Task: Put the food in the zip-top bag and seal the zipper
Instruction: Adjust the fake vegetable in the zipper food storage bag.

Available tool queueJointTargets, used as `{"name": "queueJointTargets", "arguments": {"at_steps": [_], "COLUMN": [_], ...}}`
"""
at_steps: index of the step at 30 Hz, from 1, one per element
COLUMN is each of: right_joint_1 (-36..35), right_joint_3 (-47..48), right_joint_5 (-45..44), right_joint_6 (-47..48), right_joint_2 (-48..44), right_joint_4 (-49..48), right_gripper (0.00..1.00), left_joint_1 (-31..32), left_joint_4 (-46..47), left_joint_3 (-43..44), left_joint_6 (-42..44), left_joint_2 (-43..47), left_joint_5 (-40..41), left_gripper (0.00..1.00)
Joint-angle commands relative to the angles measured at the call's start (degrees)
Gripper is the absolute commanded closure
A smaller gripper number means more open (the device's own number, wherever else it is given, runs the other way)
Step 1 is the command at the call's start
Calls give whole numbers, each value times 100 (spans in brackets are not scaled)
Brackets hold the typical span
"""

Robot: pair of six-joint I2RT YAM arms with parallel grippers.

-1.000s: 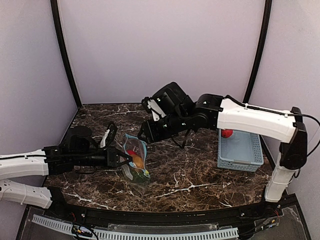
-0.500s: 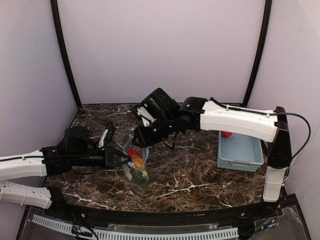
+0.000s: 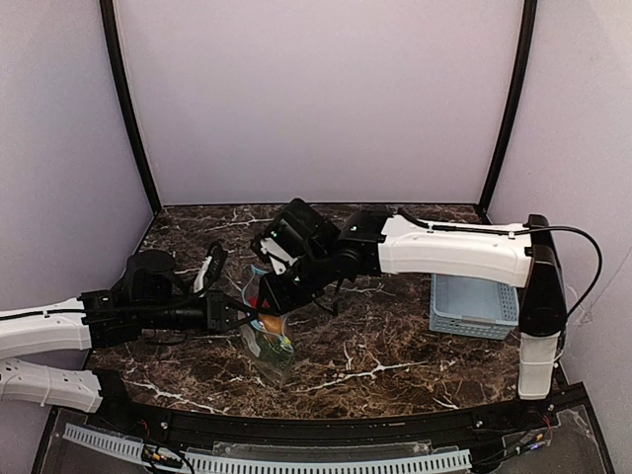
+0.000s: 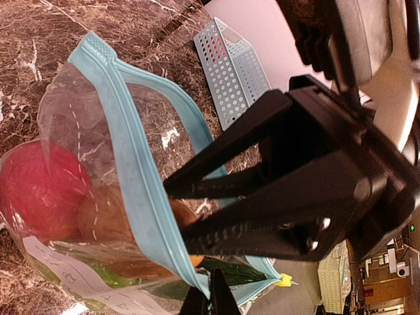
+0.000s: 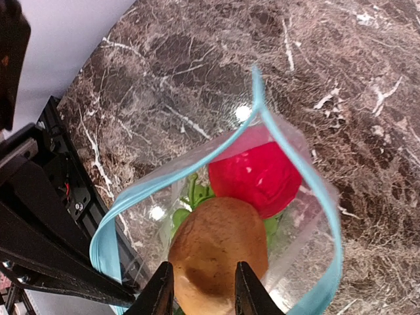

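Observation:
The clear zip-top bag (image 3: pixel 269 334) stands open on the marble table. My left gripper (image 3: pixel 237 318) is shut on the bag's teal-blue zipper (image 4: pixel 131 151) at its lower end (image 4: pixel 209 298). Inside lie a red fruit (image 5: pixel 262 174), the brown-orange oval fruit (image 5: pixel 220 256) and the green grape bunch (image 5: pixel 190 197). My right gripper (image 5: pixel 200 289) is open at the bag's mouth, its fingers on either side of the brown-orange fruit. In the left wrist view its spread fingers (image 4: pixel 216 177) reach across the zipper. The second red fruit shows through the basket's holes in the left wrist view.
A light-blue plastic basket (image 3: pixel 474 306) stands at the right, partly behind my right arm; it also shows in the left wrist view (image 4: pixel 233 65). The black frame rail (image 3: pixel 296 425) runs along the table's near edge.
My right arm has shifted slightly left and down, to the bag's mouth. It now covers the red fruit seen in the basket. My left gripper and the bag have stayed put.

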State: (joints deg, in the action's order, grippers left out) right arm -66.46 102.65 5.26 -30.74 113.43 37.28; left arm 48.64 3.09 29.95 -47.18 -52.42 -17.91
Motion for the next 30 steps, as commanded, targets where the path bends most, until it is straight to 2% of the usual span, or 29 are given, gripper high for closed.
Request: {"name": "queueJointTargets", "arguments": {"at_steps": [1, 22, 30], "right_joint_1": [-227, -410, -403], "right_joint_3": [-146, -673, -984], "right_joint_5": [179, 67, -453], "right_joint_6": [-98, -339, -525], "right_joint_2": [125, 146, -588], "right_joint_4": [-17, 184, 291], "right_gripper": [69, 70, 44], "left_joint_1": [-27, -21, -21], "left_joint_4": [-31, -28, -73], "left_joint_3": [-36, -46, -127], "left_joint_6": [-31, -44, -75], "left_joint_2": [143, 170, 319], "left_joint_5": [49, 94, 107], "left_gripper": [99, 99, 99]}}
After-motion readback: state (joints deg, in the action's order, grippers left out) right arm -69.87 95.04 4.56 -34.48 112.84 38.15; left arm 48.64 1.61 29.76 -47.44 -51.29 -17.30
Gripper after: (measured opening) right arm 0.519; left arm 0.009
